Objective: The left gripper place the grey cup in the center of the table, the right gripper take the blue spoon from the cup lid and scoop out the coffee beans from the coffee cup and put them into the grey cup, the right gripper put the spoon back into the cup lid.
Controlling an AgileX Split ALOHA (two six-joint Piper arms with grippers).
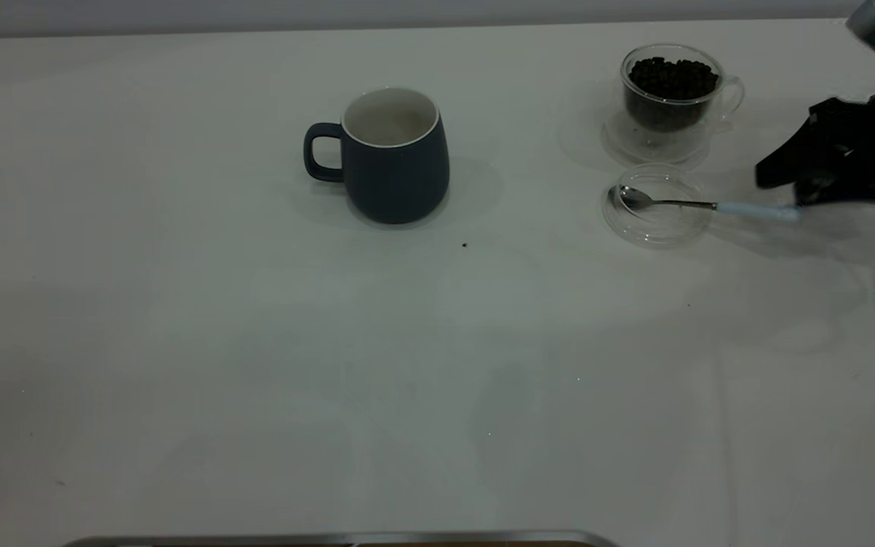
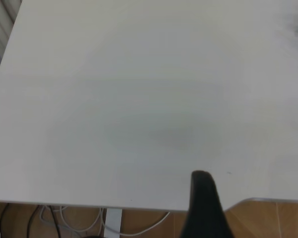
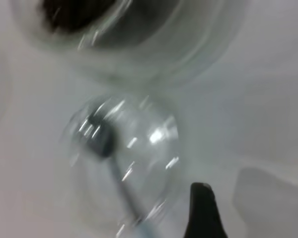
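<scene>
My right gripper (image 1: 798,199) hangs at the spoon's (image 1: 699,203) blue handle tip; I can't tell its jaw state. The bowl rests in the lid (image 1: 658,207), just beside the coffee cup (image 1: 673,95). A shallow pinch could flip the spoon or drag the lid. The mug (image 1: 392,156) stands mid-table.

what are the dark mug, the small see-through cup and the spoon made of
Dark blue-grey mug: likely ceramic; matte outside, white inside.
Small clear handled cup: looks like glass; the beans show through its wall.
Pale-blue-handled spoon: shiny bowl, probably steel; handle material unclear.
</scene>
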